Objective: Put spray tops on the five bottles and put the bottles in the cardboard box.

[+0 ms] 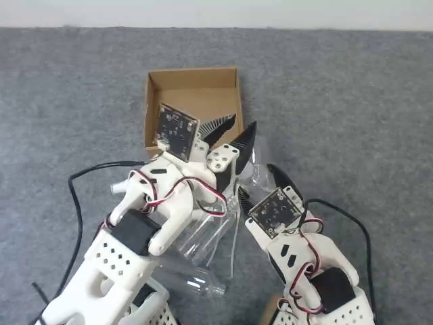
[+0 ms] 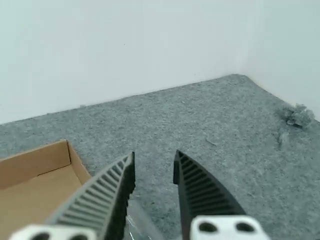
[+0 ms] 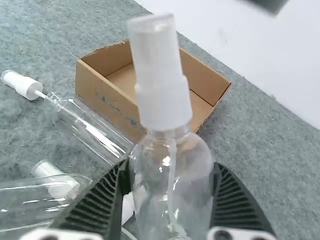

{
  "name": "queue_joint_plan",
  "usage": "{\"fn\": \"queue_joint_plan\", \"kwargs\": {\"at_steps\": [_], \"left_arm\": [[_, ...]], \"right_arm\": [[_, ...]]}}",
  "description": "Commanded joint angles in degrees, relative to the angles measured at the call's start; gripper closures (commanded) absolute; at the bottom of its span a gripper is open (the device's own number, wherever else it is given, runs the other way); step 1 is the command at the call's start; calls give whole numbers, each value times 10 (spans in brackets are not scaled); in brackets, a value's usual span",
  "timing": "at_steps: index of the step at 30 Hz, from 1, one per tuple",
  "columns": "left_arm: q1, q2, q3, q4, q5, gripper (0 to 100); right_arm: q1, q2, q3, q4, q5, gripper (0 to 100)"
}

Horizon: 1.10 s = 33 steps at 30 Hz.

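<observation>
White-topped clear plastic spray bottle (image 3: 165, 150) clamped in right hand (image 3: 169, 170); left hand (image 2: 154, 157) narrowly parted beside brown cardboard box (image 1: 196, 101), upper centre.

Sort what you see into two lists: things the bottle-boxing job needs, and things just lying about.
Job: cardboard box; capped bottle in the right gripper; loose bottles lying nearby.
Lying about: black cable; lint clump.
</observation>
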Motion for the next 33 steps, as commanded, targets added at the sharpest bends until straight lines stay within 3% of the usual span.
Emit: {"fn": "queue_joint_plan", "kwargs": {"at_steps": [1,13,18,27,33], "left_arm": [[-5,-19,-66,27,-4,881],[-127,-19,-79,117,-4,884],[-105,-19,-76,143,-4,885],[-25,-19,-57,145,-52,885],[-18,-18,-44,142,-52,885]], "right_arm": [[-2,-10,-40,3,-24,865],[32,-10,-40,-11,-35,865],[50,-10,-7,-58,-75,865],[46,-9,9,-78,-76,865],[46,-9,9,-75,-76,865]]}}
